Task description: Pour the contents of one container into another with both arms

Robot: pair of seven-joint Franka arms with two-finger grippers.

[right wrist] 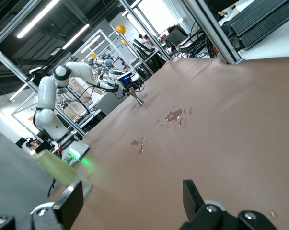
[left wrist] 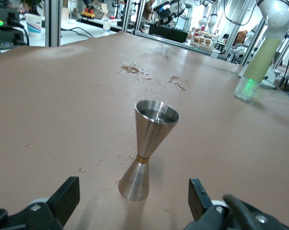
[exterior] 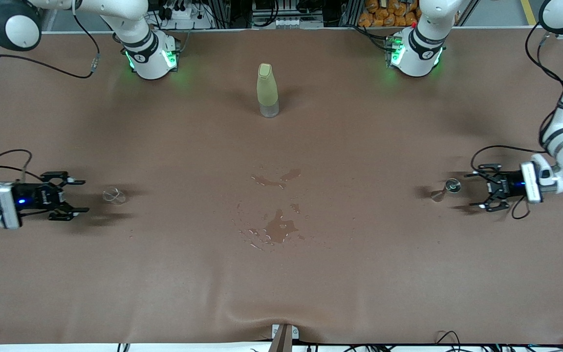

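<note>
Left pincer sits low at the left arm's end of the tabletop, fingers spread, just beside the steel jigger without touching it. In the left wrist view the jigger stands upright between the spread fingertips, liquid in its upper cup. Right pincer is well above the tabletop at the right arm's end, also spread and holding nothing, near the clear glass cup. Spilled puddles mark the middle of the tabletop, with a yellow-green bottle upright farther from the front camera.
</note>
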